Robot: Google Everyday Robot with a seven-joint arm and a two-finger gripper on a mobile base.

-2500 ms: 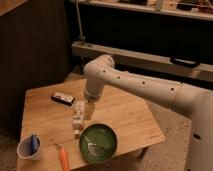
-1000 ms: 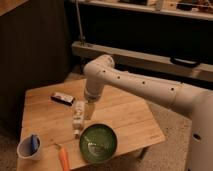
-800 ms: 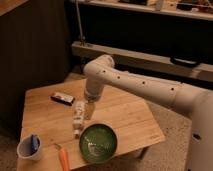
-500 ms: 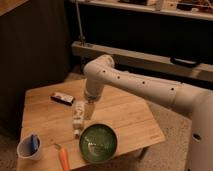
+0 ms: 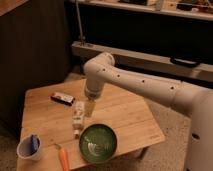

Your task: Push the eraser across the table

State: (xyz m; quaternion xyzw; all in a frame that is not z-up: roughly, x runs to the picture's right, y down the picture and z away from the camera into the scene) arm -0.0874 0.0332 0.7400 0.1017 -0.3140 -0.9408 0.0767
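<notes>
The eraser (image 5: pixel 62 98), a small flat black block with a pale top strip, lies on the light wooden table (image 5: pixel 127 117) toward its far left. My gripper (image 5: pixel 89 109) hangs from the white arm over the middle of the table, to the right of the eraser and apart from it. It hangs well above a clear small bottle (image 5: pixel 78 117) on the table.
A green bowl (image 5: pixel 98 143) sits near the table's front edge. An orange carrot (image 5: pixel 63 157) lies at the front left. A white cup (image 5: pixel 29 148) with a blue thing in it stands at the front left corner. A low bench runs behind the table.
</notes>
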